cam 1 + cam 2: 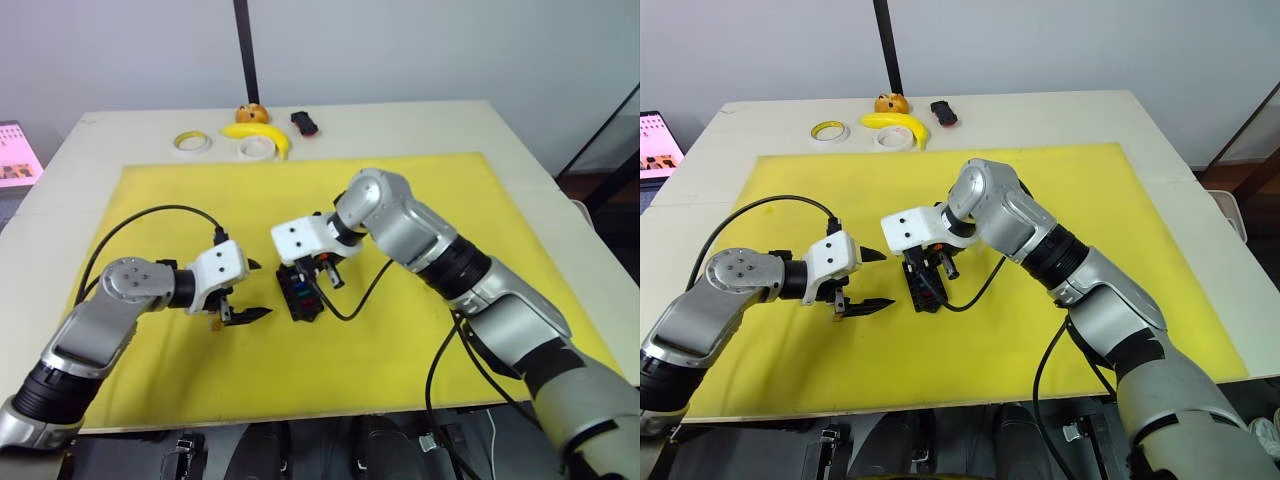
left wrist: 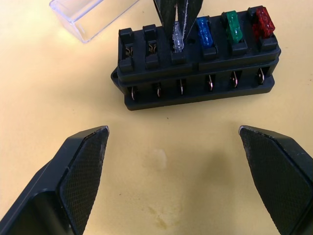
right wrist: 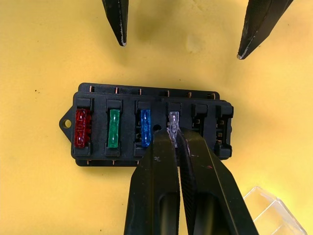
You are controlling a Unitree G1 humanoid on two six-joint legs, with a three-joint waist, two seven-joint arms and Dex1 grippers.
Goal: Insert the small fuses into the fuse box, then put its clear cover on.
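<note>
Yellow mat [image 1: 400,360] on a pale table [image 1: 520,130]. Fuse box [image 3: 151,125] sits mid-mat with red fuse [image 3: 81,128], green fuse [image 3: 113,128] and blue fuse [image 3: 145,127] seated; two slots empty. Right gripper [image 3: 173,134] is pinched onto the grey fuse [image 3: 173,117] at the fourth slot. Left gripper [image 2: 181,142] hangs spread wide, empty, just beside the box. Clear cover [image 2: 90,14] lies close by. Fuses look light, stiff, slick: grip by the flat sides.
</note>
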